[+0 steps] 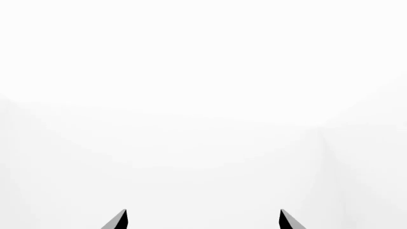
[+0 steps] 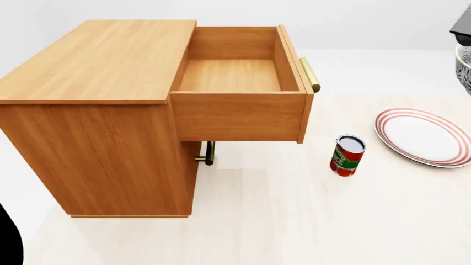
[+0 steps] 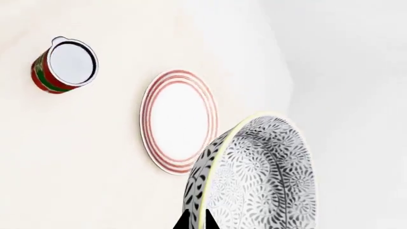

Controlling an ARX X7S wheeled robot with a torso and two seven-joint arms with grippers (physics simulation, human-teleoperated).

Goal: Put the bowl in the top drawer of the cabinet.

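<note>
bowl (image 3: 254,176): held up off the floor at the far right of the head view, above and just past the plate, only a sliver of it in that shot; I've got it raised so it can clear the drawer front on the way over

bowl look: deep and round, dense dark blue-grey flower-and-leaf pattern on white outside, pale yellowish rim edge, seen from my right wrist with the inside showing widely

right pincer (image 3: 197,222): clamped on the bowl's rim, one dark fingertip on the outside wall (the other finger showing on the inside); narrow gap, just the wall thickness

left pincer (image 1: 203,220): spread wide, two tips apart with nothing between them, faces blank white; parked out of the way, I judge

top drawer (image 2: 239,118): pulled fully out, inside bare, brass handle on its front facing the plate side; open so the bowl can go straight down in

cabinet (image 2: 96,61): flat top bare, lower drawer shut with its handle showing under the open one

plate (image 2: 423,135): flat on the floor, red rim rings, well apart from the cabinet

can (image 2: 347,155): upright between drawer and plate, sits under my likely path so I'd keep the bowl high

stage: bowl lifted, carry to drawer not yet done
</note>
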